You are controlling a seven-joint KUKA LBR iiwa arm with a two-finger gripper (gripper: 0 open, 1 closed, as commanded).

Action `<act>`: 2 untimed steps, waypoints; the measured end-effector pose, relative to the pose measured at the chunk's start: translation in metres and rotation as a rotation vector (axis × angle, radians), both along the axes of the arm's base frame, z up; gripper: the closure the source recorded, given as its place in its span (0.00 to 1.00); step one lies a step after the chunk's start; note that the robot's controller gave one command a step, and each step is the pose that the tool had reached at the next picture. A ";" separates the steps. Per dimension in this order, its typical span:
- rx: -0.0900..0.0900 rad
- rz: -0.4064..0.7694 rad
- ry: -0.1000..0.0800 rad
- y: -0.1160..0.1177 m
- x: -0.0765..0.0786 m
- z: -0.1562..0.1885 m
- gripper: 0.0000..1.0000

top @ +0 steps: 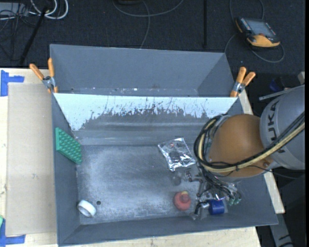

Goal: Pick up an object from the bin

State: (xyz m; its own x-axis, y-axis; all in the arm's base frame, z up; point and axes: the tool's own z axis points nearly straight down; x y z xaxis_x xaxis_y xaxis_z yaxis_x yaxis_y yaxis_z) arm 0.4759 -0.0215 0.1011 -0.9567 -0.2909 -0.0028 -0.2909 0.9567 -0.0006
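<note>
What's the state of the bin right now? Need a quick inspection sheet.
Surface: grey metal bin, floor scuffed and speckled.
Job's things: red round piece and small blue cylinder in the lower right corner; crumpled foil bag just above them.
Clutter: green studded plate leaning on the left wall; white cap in the lower left corner.
Grippers: gripper low in the lower right corner, between the red piece and the blue cylinder; a hold on anything cannot be told.
Cables: wrist cables loop round the orange cover; loose floor cables behind the bin.
Surroundings: dark floor, handheld device on it.
</note>
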 end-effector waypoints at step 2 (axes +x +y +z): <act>0.000 0.156 -0.011 0.002 0.004 -0.030 0.00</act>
